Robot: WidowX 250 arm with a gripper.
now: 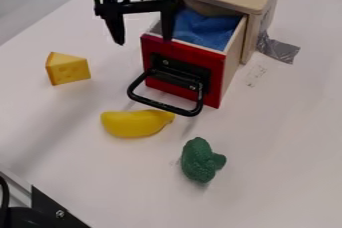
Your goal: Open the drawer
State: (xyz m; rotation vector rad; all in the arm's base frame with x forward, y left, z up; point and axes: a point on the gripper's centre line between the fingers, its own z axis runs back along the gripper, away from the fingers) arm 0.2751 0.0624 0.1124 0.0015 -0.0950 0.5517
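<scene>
Bolted black plate | open wooden drawer | tapered pincer, spread

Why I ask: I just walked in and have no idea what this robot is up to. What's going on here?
Nothing is being handled right now. The gripper is open and empty, up by the front of the drawer. The drawer is already pulled open, with a blue cloth inside, so the job looks done. The cheese, banana and broccoli lie on the table.
</scene>
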